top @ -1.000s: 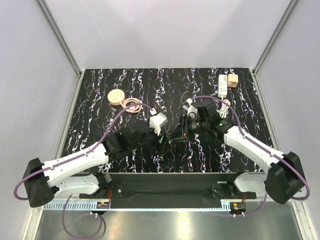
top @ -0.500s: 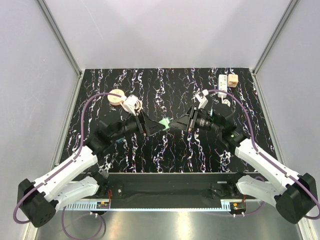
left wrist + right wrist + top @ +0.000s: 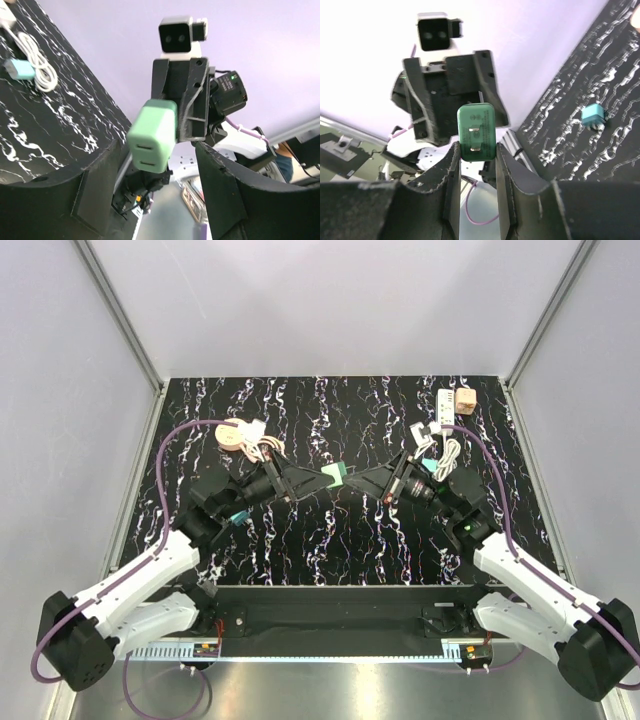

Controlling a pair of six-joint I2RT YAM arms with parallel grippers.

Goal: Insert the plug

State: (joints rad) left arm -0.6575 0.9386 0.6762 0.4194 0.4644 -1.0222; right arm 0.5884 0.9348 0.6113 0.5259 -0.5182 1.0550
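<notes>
- Your right pincer (image 3: pixel 476 146) is clamped on a green adapter (image 3: pixel 476 131), one finger on each side, with the two prongs facing the wrist camera.
- Your left pincer (image 3: pixel 157 144) faces it with its fingers spread wide. The adapter's end with two slots points into that gap, and it seems to touch neither finger, though the angle is poor.
- The two pincers meet nose to nose above the middle of the counter (image 3: pixel 330 540).
- A small teal block (image 3: pixel 14 69) lies on the counter beside a coiled white cord (image 3: pixel 37 60).
- A small tan block (image 3: pixel 465 400) sits on the counter at the far right corner, just beside the white power strip (image 3: pixel 445 412) and well apart from both pincers.
</notes>
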